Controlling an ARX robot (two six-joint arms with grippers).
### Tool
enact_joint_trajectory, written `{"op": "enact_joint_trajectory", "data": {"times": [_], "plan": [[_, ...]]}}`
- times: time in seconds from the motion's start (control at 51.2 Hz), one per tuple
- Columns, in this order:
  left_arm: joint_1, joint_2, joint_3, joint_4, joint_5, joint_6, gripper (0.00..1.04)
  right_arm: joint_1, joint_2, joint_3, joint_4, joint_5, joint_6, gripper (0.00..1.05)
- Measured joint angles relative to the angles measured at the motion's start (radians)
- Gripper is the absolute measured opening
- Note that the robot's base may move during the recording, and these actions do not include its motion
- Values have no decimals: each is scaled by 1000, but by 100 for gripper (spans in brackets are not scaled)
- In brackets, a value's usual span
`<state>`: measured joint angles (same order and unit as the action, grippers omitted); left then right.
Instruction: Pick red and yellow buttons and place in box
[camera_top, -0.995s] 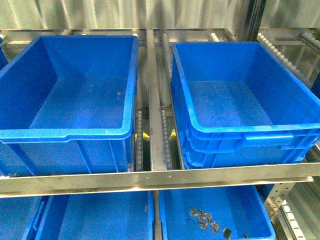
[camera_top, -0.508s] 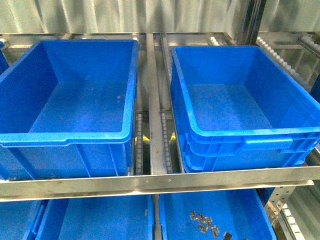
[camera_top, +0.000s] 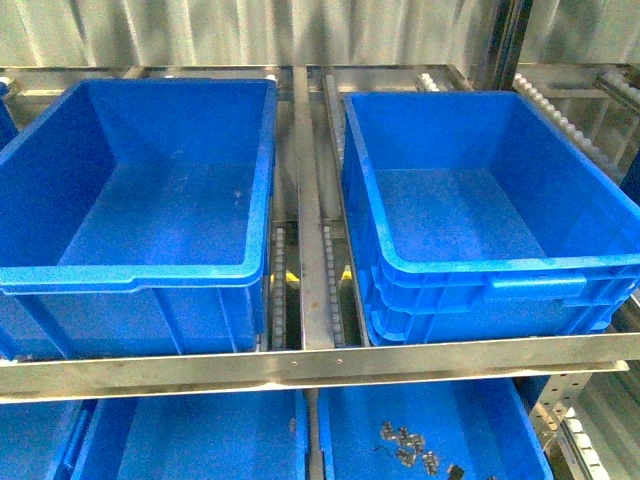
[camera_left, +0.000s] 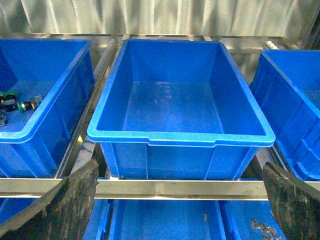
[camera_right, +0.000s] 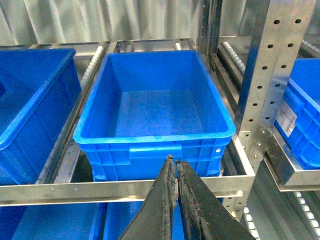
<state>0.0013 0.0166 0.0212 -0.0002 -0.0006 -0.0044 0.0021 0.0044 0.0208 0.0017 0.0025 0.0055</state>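
Right wrist view: closed right end effector (camera_right: 175, 161) before the box (camera_right: 115, 140).

- Large deep blue plastic crates on the upper shelf, front view: 2. One is the smooth-fronted crate (camera_top: 140, 305), the other the ridged-front crate (camera_top: 470, 300).
- Left wrist view adds a third crate (camera_left: 45, 135), on the smooth one's side away from the ridged one: 3 in the row.
- Perforated steel upright (camera_right: 272, 65): 1.
- Labelled blue crate (camera_right: 300, 120) beyond that upright: 1.
- Shallower blue plastic bins on the lower shelf: 3, the left bin (camera_top: 200, 440) and the right bin (camera_top: 470, 420), with another partly seen at the left edge.
- Small dark parts (camera_top: 405, 445) in the right bin: about 6, too small for an exact count.
- Green-capped switches (camera_left: 7, 95) in the third crate: 2 caps seen, partly cut by the frame edge.
- Small yellow spots (camera_top: 290, 272) low in the gap between the two crates: 2, identity unclear.
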Motion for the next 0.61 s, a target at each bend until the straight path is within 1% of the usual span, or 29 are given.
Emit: {"op": "enact_joint_trajectory", "data": {"times": [0.078, 0.098, 0.234, 0.254, 0.273, 0.312, 0.468, 0.605], "plan": [[0, 0, 0, 0, 0, 0, 97, 0, 0, 0, 0, 0, 0, 3], [0, 0, 0, 0, 0, 0, 97, 0, 0, 0, 0, 0, -2, 6], [0, 0, 0, 0, 0, 0, 97, 0, 0, 0, 0, 0, -2, 30], [0, 0, 0, 0, 0, 0, 97, 0, 0, 0, 0, 0, -2, 32], [0, 0, 0, 0, 0, 0, 97, 0, 0, 0, 0, 0, -2, 36], [0, 0, 0, 0, 0, 0, 97, 0, 0, 0, 0, 0, -2, 46], [0, 0, 0, 0, 0, 0, 97, 0, 0, 0, 0, 0, -2, 74], [0, 0, 0, 0, 2, 0, 97, 0, 0, 0, 0, 1, -2, 96]]}}
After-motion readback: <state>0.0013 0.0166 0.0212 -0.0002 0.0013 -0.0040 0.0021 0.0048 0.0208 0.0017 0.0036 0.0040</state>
